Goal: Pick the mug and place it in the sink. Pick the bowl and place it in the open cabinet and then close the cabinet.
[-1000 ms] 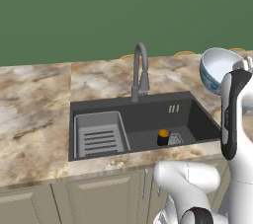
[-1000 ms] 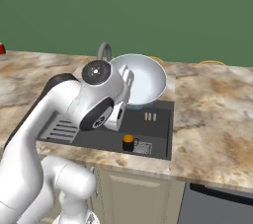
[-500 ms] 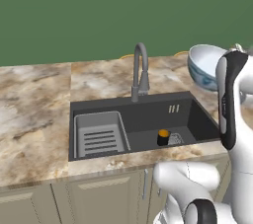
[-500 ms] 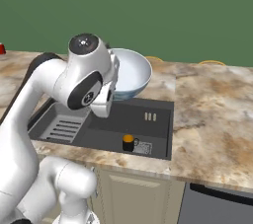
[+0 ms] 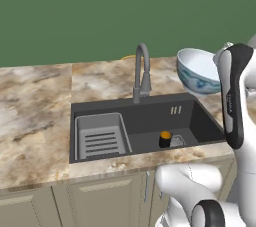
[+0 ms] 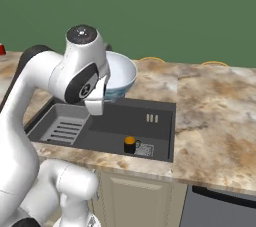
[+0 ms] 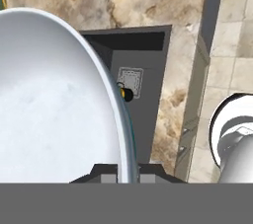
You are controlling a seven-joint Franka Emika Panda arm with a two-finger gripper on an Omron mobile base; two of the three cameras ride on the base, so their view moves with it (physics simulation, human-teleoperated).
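One sink (image 5: 142,121) set in the marbled counter (image 5: 35,106): one slotted tray (image 5: 100,136) at its left, one faucet (image 5: 142,73) behind, one mug (image 5: 165,139) upright on its floor near the drain. One bowl (image 5: 199,71) aloft above the sink's right end, rim clamped between the fingers (image 7: 109,172). Green wall (image 5: 100,11) behind; beige cabinet fronts (image 5: 100,201) below.

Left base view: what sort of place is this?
A rendered home kitchen, it seems: a marble-look countertop with a dark inset sink and gooseneck faucet, beige base cabinet doors below. A mug sits in the sink.
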